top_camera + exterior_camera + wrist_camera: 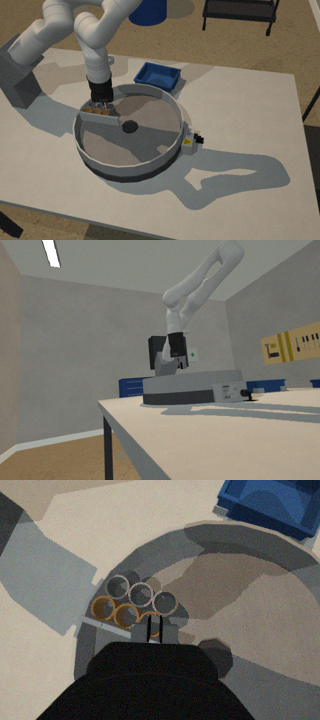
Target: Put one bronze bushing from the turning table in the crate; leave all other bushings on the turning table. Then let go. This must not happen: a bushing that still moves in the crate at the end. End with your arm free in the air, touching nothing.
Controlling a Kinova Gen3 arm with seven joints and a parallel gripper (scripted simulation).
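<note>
The turning table [129,131] is a round grey tray with a raised rim. Three bronze bushings [95,111] and three grey bushings [100,105] are packed in a pocket at its far left, behind a short divider wall [99,119]. In the wrist view the bronze bushings [125,615] lie in a row below the grey ones [141,593]. My gripper [104,103] points straight down just above this cluster. Its fingers stand narrowly apart over the rightmost bronze bushing [155,625] and hold nothing. The blue crate [157,76] stands empty behind the turning table; it also shows in the wrist view [272,502].
A dark hub [130,126] sits at the turning table's middle. A grey control box [189,140] with a black plug is fixed to its right side. The arm's grey base block [15,80] stands at the table's left edge. From the low side view the rim [192,384] hides the bushings.
</note>
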